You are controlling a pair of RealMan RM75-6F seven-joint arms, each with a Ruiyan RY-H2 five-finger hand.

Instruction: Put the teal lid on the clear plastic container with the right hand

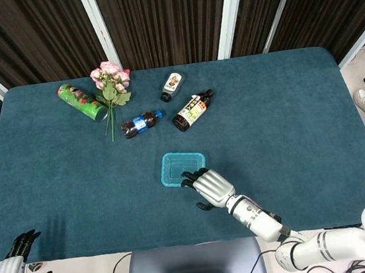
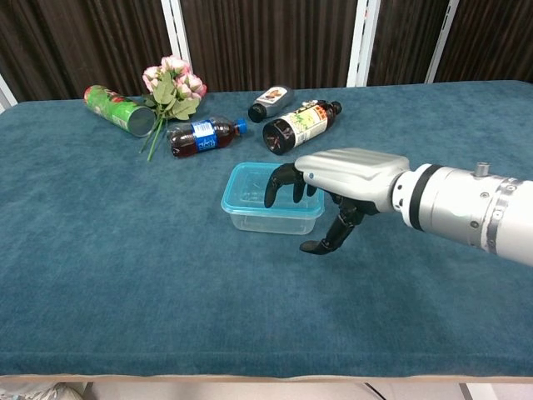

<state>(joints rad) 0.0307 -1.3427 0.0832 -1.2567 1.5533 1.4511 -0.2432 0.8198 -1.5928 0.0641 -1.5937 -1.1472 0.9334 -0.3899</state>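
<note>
The clear plastic container (image 1: 183,168) (image 2: 271,198) stands mid-table with the teal lid (image 2: 265,185) sitting on its rim. My right hand (image 1: 213,187) (image 2: 337,182) hovers by its near right corner, fingers spread and curved down, holding nothing. Its dark fingertips (image 2: 276,187) hang over the lid's right edge; I cannot tell whether they touch it. My left hand (image 1: 11,270) hangs off the table's near left corner with nothing in it, seen only in the head view.
At the back lie a green can (image 1: 82,102), a pink flower bunch (image 1: 112,82), a cola bottle (image 1: 141,123), a dark labelled bottle (image 1: 192,110) and a small dark bottle (image 1: 172,86). The teal cloth (image 1: 288,130) covers the table.
</note>
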